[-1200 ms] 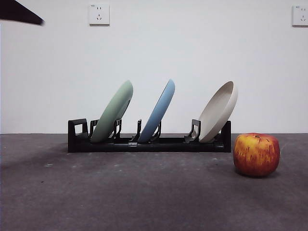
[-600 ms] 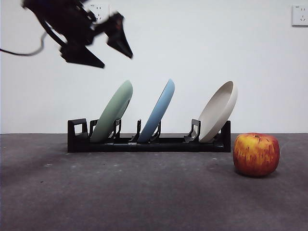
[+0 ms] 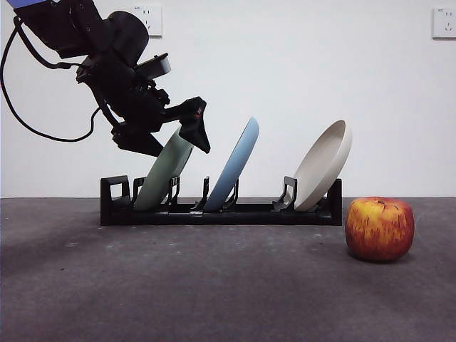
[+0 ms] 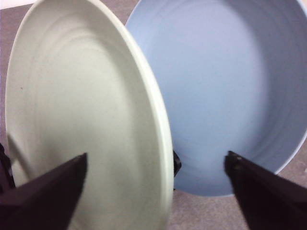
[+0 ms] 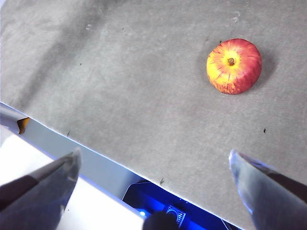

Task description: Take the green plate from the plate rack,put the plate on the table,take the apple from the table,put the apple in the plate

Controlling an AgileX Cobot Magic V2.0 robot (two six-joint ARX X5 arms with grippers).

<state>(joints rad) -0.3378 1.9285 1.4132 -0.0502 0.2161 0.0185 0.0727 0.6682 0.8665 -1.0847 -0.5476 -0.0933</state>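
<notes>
The green plate [image 3: 165,174] leans in the leftmost slot of the black plate rack [image 3: 221,211], and fills about the left half of the left wrist view as the green plate [image 4: 81,120]. My left gripper [image 3: 178,139] has come down from the upper left and stands open astride the plate's top rim, one jaw on each side; I cannot tell if it touches. In its own view the left gripper [image 4: 156,167] has the rim between its jaws. The apple [image 3: 380,228] rests on the table [image 3: 214,285] at the right; seen from high above by the open right gripper [image 5: 153,165], the apple [image 5: 234,66] lies far off.
A blue plate [image 3: 234,171] stands in the middle slot, close to the green one, and shows as the blue plate [image 4: 225,86] just beyond the rim. A beige plate [image 3: 324,165] leans at the rack's right end. The table's near edge [image 5: 86,148] runs below the right gripper.
The left arm has swung down from the top left corner to the green plate's top rim, with its jaws open throughout. Plates and apple have not moved.
</notes>
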